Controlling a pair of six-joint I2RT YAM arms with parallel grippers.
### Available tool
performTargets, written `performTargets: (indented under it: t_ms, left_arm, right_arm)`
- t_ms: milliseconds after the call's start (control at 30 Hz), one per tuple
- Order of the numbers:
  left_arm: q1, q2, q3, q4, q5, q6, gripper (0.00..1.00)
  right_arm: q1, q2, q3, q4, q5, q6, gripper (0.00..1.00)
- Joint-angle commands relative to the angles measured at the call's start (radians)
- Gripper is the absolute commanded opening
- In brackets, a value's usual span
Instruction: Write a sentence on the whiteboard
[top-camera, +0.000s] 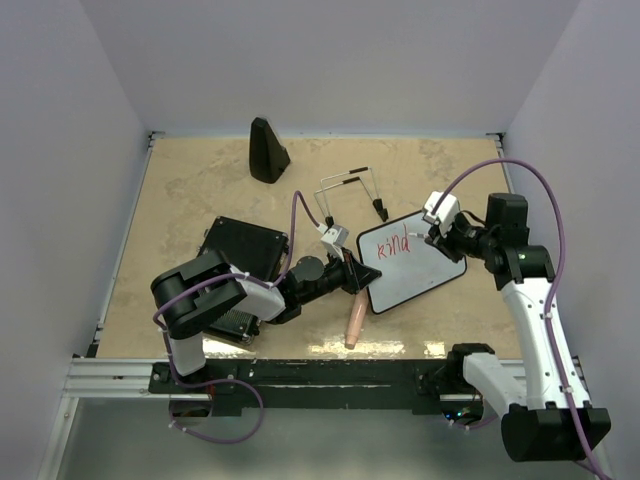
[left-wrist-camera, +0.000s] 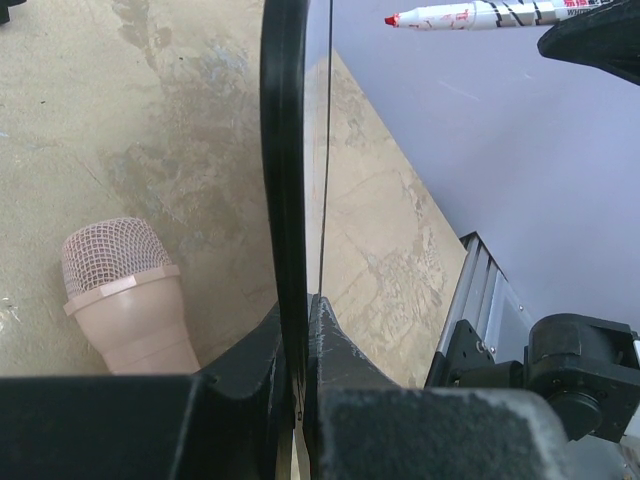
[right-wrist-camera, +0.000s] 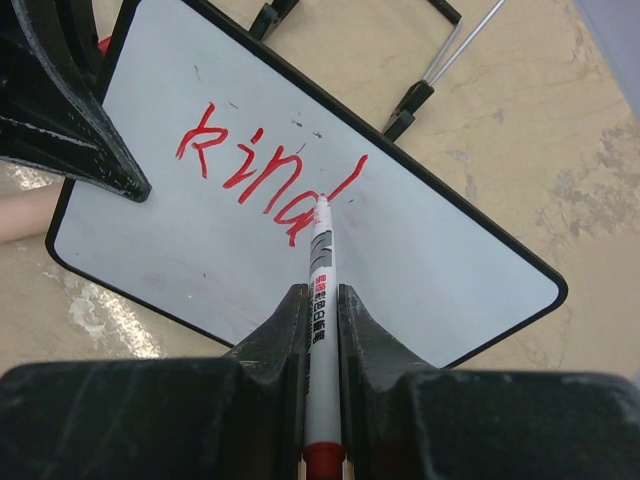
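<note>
From above, the whiteboard (top-camera: 415, 265) is on the right half of the desk (top-camera: 190, 190), between the two arms, and it carries the red word "kind". The left pincer (top-camera: 368, 274) is clamped on its left edge. The right pincer (top-camera: 436, 237) hangs over its right part. A pink microphone (top-camera: 355, 322) lies just beside its near left corner, and a black case (top-camera: 245, 250) is further to the left.

In the left wrist view, the fingers (left-wrist-camera: 345, 370) grip the thin black frame of the whiteboard from both sides. A marker (left-wrist-camera: 470, 15) with a red tip is above the white face.

In the right wrist view, the right pincer is closed on the marker, and the tip hovers in front of the last letter of the word.
</note>
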Motion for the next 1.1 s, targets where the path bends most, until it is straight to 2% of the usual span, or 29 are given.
performTargets:
  t_ms: [0,133,500,800,1067]
  left_arm:
    - [-0.014,-0.019,-0.005,0.001,0.021,0.062,0.0]
    - [-0.017,-0.02,-0.011,0.002,0.018,0.062,0.0]
    - [-0.015,-0.02,-0.014,0.013,0.019,0.066,0.0]
    - [-0.017,-0.029,-0.017,0.01,0.024,0.074,0.0]
    - [-0.015,-0.025,-0.016,0.015,0.027,0.077,0.0]
  right_arm:
    - [-0.006,-0.002,-0.004,0.031,-0.035,0.017,0.0]
    - [-0.009,0.002,0.005,0.014,-0.032,-0.001,0.0]
    - [-0.171,0.041,-0.001,-0.063,-0.13,-0.119,0.0]
    - [-0.176,0.045,-0.033,-0.066,-0.196,-0.144,0.0]
    - [-0.176,0.073,-0.056,0.003,-0.178,-0.112,0.0]
